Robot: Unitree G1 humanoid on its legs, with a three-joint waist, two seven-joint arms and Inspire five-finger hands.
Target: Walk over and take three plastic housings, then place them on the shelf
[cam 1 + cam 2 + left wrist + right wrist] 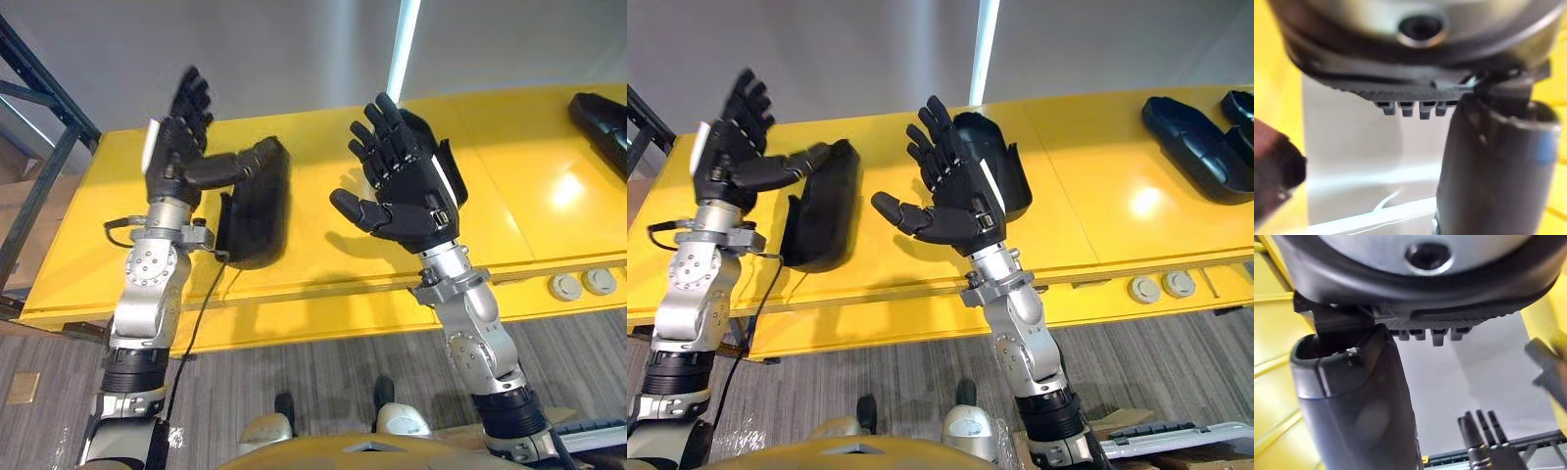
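Observation:
Black plastic housings lie on a yellow table [529, 186]. One housing [257, 211] sits at the left, a second [1004, 166] near the middle, and two more [1195, 142] at the far right. My left hand [176, 147] is raised above the table beside the left housing, open, with its thumb [1493, 166] reaching out over it. My right hand [955, 196] is also lifted and open, palm facing left, in front of the middle housing and hiding part of it. Neither hand holds anything.
A dark metal shelf frame [39, 147] stands at the table's left end. Two round grey discs [1161, 287] sit on the table's front ledge at the right. Grey carpet runs along the near side of the table.

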